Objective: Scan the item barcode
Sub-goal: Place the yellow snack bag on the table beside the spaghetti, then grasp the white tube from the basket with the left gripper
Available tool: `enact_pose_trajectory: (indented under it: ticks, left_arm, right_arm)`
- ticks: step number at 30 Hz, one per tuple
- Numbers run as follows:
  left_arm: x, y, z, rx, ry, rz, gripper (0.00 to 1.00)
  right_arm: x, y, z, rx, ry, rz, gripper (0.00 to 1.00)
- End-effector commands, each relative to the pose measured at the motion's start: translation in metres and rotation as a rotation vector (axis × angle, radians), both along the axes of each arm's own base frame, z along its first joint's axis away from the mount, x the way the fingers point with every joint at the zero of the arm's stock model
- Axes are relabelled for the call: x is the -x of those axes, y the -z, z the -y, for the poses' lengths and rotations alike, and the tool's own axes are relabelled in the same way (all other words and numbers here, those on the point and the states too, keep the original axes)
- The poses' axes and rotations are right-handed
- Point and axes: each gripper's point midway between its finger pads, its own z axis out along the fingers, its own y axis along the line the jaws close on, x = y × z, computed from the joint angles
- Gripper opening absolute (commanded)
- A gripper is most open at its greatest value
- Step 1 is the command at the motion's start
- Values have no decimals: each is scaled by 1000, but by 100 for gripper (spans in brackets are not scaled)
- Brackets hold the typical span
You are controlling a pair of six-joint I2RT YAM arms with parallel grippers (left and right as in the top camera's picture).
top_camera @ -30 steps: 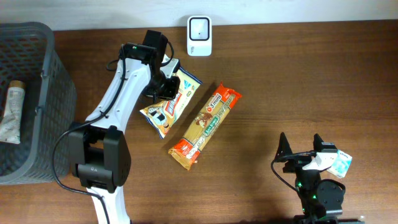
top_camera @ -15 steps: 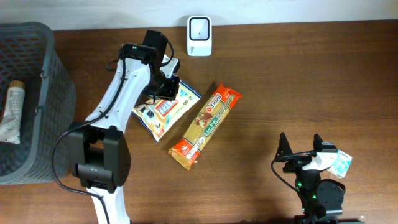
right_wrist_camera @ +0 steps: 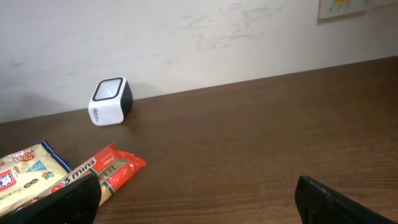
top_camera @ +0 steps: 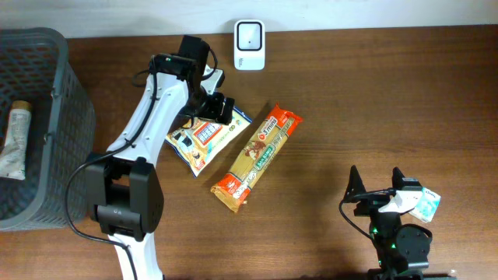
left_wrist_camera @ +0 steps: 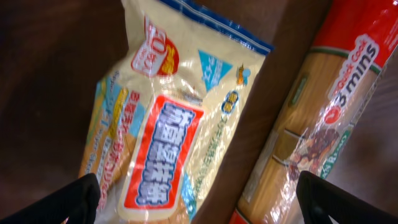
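Observation:
A yellow snack bag (top_camera: 204,135) with a red label lies flat on the brown table, front side up; no barcode shows on it. My left gripper (top_camera: 208,107) hovers open just over the bag's top end, holding nothing. In the left wrist view the snack bag (left_wrist_camera: 177,124) fills the space below the left gripper (left_wrist_camera: 202,202), whose fingers stand wide apart. The white scanner (top_camera: 250,34) stands at the far edge, its window facing up. My right gripper (top_camera: 377,183) rests open at the front right, empty; its view shows the scanner (right_wrist_camera: 111,101) far off.
A long red pasta packet (top_camera: 257,158) lies diagonally right of the snack bag, also seen as the pasta packet (left_wrist_camera: 311,124). A dark mesh basket (top_camera: 54,47) at the left holds a tube (top_camera: 14,140). A small white and teal packet (top_camera: 425,204) sits by the right arm.
The left gripper has opened and let go of the snack bag. The bag has settled flat on the table, slightly to the left. The right arm has not moved.

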Motion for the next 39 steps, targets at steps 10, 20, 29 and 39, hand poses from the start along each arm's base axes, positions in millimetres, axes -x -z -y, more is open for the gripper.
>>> enact_pose_trajectory:
  ticks: [10, 20, 29, 39]
  left_arm:
    - [-24, -306, -262, -128, -539, 720, 99]
    - [17, -75, -437, -402, -866, 61, 95]
    - [18, 21, -493, -572, -820, 14, 99]
    - [28, 77, -511, -570, -763, -62, 89]
  right_arm:
    - [0, 3, 0, 1, 3, -5, 99]
    - [0, 3, 0, 1, 3, -5, 99]
    - [0, 3, 0, 1, 3, -5, 99]
    - [0, 3, 0, 1, 3, -5, 99]
